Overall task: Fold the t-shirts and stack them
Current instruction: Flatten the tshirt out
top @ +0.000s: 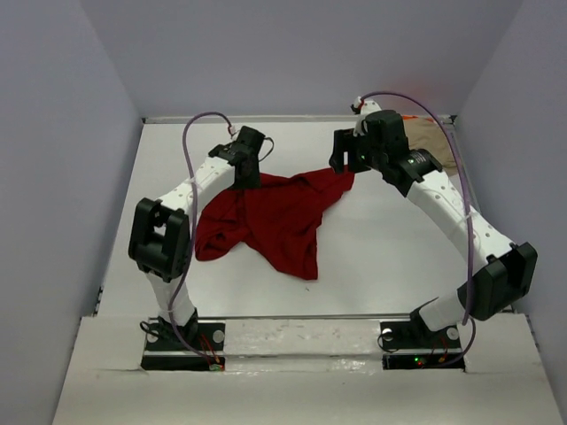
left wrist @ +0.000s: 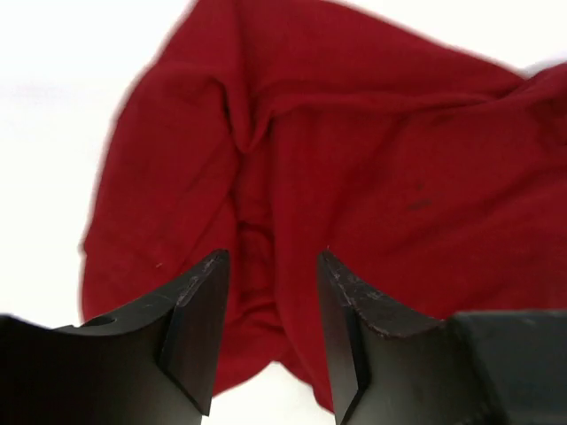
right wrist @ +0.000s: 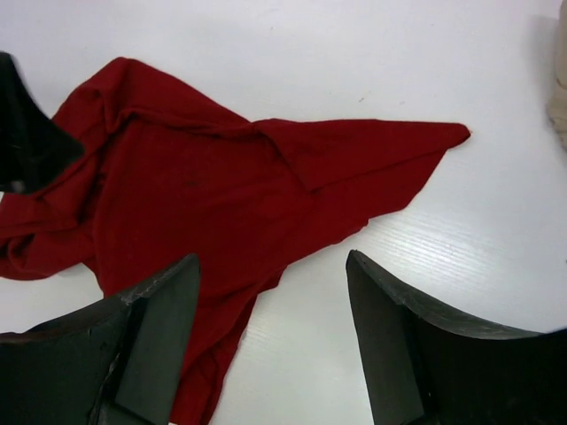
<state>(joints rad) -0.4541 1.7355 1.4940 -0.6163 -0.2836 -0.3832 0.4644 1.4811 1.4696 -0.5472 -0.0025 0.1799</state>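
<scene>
The dark red t-shirt (top: 275,217) lies crumpled and spread on the white table, one corner pointing back right. My left gripper (top: 250,177) is open over its back left edge; in the left wrist view the fingers (left wrist: 272,257) straddle red cloth (left wrist: 354,159) without pinching it. My right gripper (top: 342,161) is open and empty above the shirt's back right corner (right wrist: 443,135); its fingers (right wrist: 272,258) are over bare table beside the red cloth (right wrist: 195,204). The tan t-shirt (top: 436,142) lies at the back right, partly hidden by the right arm. An orange sliver (top: 409,117) shows behind it.
White walls close in the table (top: 381,257) at left, back and right. The tan shirt's edge shows at the right of the right wrist view (right wrist: 560,97). The left gripper's finger appears at the left edge of that view (right wrist: 27,133).
</scene>
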